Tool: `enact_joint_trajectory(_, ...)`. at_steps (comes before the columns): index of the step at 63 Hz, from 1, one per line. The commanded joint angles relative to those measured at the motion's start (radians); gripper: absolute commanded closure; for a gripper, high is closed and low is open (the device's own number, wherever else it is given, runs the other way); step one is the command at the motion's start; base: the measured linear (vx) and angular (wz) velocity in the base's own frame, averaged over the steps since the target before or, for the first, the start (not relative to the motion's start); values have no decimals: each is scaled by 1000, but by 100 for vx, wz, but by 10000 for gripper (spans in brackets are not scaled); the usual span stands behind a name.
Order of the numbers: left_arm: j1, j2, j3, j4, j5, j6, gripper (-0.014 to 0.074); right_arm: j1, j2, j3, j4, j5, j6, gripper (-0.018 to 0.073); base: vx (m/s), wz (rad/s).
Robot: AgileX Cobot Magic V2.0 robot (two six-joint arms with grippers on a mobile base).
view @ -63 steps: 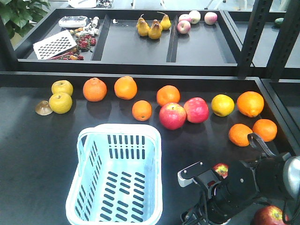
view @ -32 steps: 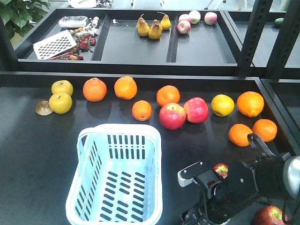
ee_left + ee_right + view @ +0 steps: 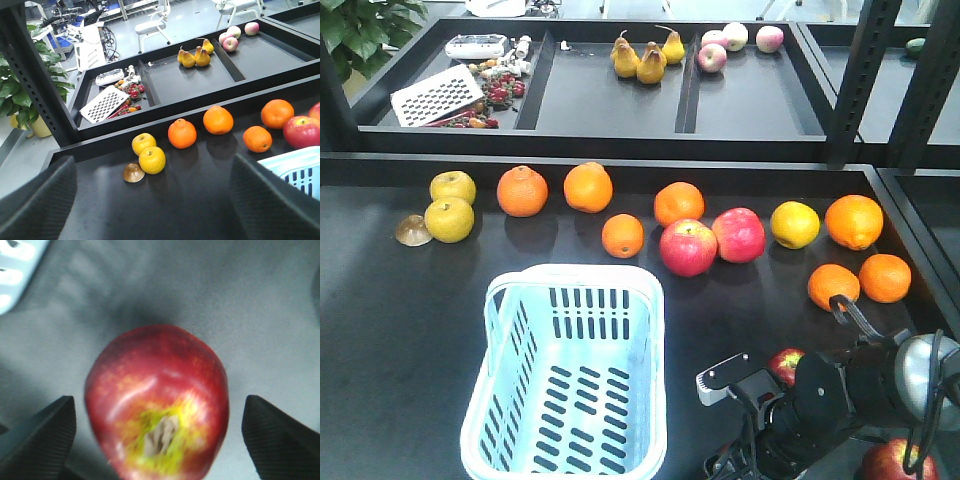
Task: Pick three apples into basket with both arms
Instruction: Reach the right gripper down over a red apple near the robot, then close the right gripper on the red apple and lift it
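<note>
One glossy maroon apple (image 3: 157,405), slotted plastic basket (image 3: 575,272) — rectangular

floor (image 3: 187,17) grey; chairs (image 3: 150,27) white; plant (image 3: 15,95) potted; table (image 3: 380,330) black

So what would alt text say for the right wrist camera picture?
A dark red apple with a yellow-green patch around its stem sits on a dark surface between the wide-open fingers of the right pincer. A corner of the light blue basket shows top left.
</note>
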Motion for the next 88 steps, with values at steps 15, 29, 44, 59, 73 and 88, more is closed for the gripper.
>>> enact_joint_trajectory(15,-4,11,-29,28,-54,-11,11,-1,-25,-21,4,-38,-4,-71,0,0)
enact_joint_trajectory(29,-4,11,-29,28,-54,-11,11,-1,-16,-22,8,-87,-4,-66,0,0)
enact_joint_trajectory(44,-4,11,-29,28,-54,-11,11,-1,-16,-22,8,-92,-4,-60,0,0)
enact_joint_trajectory(59,-4,11,-29,28,-54,-11,11,-1,-16,-22,9,-87,-4,-57,0,0)
enact_joint_trajectory(73,-4,11,-29,28,-54,-11,11,-1,-13,-21,10,-70,-4,-48,0,0)
enact_joint_trajectory(88,-4,11,-29,28,-54,-11,11,-1,34,-21,13,-66,-3,-39,0,0)
